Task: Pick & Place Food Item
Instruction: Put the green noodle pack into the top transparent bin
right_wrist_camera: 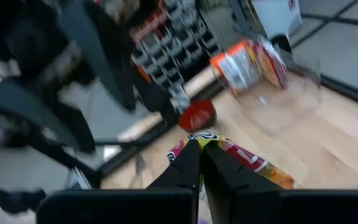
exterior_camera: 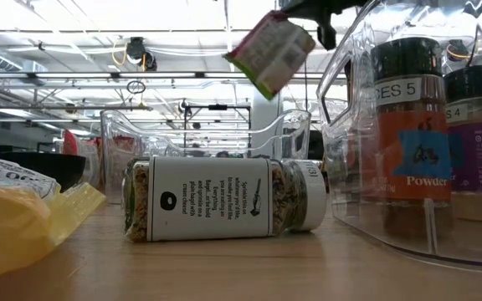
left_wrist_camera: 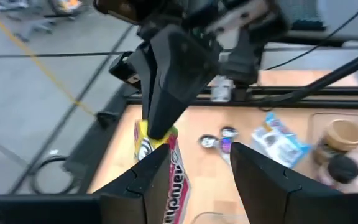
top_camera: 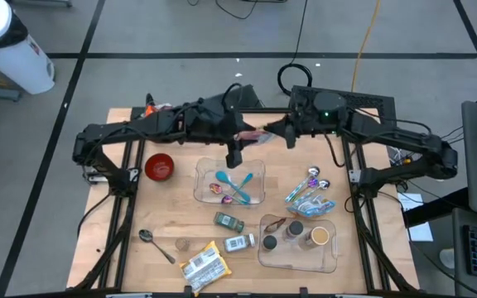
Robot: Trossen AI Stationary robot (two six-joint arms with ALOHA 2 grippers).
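While the right gripper (top_camera: 289, 131) pinches one end of the candy packet (top_camera: 253, 137) with its fingers pressed together on the wrapper, the packet hangs in the air above the table (top_camera: 180, 219), near the middle of its far edge and just beyond the clear tray (top_camera: 255, 170) that holds the plastic spoons. The left gripper (top_camera: 237, 154) sits right beside it with fingers spread about halfway; whether they touch the wrapper cannot be told.

This looks like the carry stage, or possibly a handover between the arms: the item is lifted and not yet set down anywhere. The next move calls for bringing the packet over its destination, or the left fingers closing on the free end before the right ones let go. Which container is the target cannot be judged.

In the high view the packet's long axis runs roughly along the far edge, its free end pointing toward the left arm. In the low view it hangs tilted, one corner lowest.
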